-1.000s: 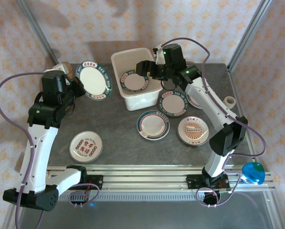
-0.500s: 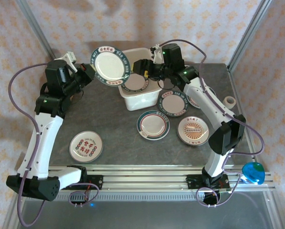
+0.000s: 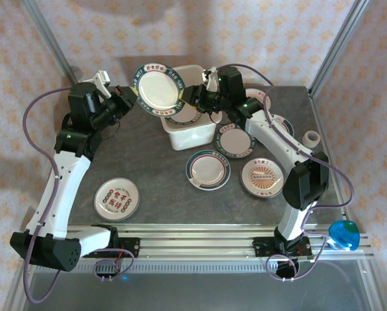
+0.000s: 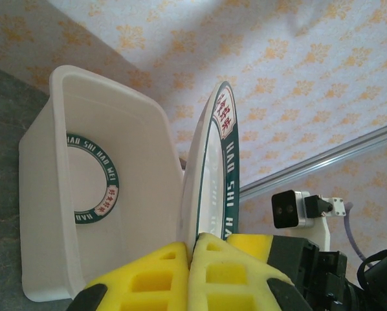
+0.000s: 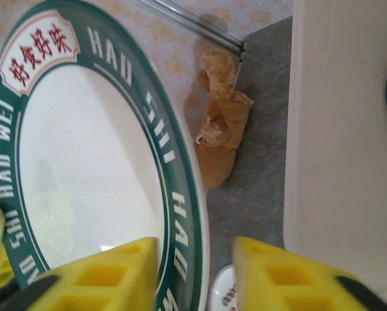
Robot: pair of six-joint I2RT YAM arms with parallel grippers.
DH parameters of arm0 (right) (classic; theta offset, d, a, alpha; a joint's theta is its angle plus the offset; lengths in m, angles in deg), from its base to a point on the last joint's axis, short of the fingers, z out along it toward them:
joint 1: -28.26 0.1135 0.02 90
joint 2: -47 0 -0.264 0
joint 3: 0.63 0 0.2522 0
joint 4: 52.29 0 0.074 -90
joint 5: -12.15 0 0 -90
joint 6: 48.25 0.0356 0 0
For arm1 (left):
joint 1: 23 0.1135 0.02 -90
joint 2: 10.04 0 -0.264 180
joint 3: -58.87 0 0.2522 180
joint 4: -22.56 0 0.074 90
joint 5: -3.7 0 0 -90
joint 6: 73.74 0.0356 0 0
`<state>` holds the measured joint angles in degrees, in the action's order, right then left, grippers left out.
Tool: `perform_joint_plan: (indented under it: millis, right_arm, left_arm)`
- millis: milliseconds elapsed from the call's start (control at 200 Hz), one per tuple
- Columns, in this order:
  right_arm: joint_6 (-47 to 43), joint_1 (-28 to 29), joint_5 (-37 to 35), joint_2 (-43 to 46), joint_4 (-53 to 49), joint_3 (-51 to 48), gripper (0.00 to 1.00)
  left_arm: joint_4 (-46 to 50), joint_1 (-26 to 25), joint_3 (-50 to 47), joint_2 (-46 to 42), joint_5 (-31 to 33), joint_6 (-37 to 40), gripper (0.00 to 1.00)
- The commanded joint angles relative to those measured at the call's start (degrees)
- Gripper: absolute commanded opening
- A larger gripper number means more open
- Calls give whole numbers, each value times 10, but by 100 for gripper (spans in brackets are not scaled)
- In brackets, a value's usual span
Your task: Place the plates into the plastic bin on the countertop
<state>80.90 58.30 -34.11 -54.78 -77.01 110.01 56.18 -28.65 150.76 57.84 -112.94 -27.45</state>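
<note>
The left hand [image 4: 190, 253] is clamped on the rim of a green-banded plate [image 3: 158, 89], holding it raised and tilted at the far-left corner of the plastic bin [image 3: 190, 137] on the counter [image 3: 154, 175]. The band reads "HAO SHI HAO WEI" beside red Chinese characters. A matching plate [image 4: 90, 178] lies inside the bin. The right hand [image 5: 195, 249] has its fingers apart at the raised plate's edge; whether they touch it cannot be told.

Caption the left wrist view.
Left fingers pinch a plate on edge at the bin, where another plate lies.
</note>
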Motion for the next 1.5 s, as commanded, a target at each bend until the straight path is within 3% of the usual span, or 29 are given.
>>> perform_joint_plan:
  millis: [0, 240, 365, 550, 756, 941, 1256, 1496]
  right_arm:
    - [28, -1, 4, 2, 54, -11, 26]
    - [43, -1, 6, 0, 71, -22, 20]
    - [58, 0, 6, 4, 101, -35, 9]
    - [58, -1, 3, 10, 102, -42, 0]
    - [55, -1, -8, 18, 100, -50, 0]
    - [67, -1, -37, 37, 120, -74, 0]
    - [130, -5, -73, 50, 173, -107, 0]
    - [141, -5, -122, 51, 175, -112, 0]
  left_arm:
    - [-51, -7, -6, -2, -11, -10, 0]
    - [-53, -7, -7, 0, -13, -10, 0]
    - [-49, -7, -7, 2, -14, -7, 0]
    - [-31, -7, -7, 8, -11, 5, 0]
    - [-17, -7, -4, 18, -8, 16, 0]
    - [-12, -7, -9, 25, -8, 20, 17]
    - [-11, -7, -20, 30, -10, 27, 32]
    - [5, -7, -20, 22, 13, 49, 52]
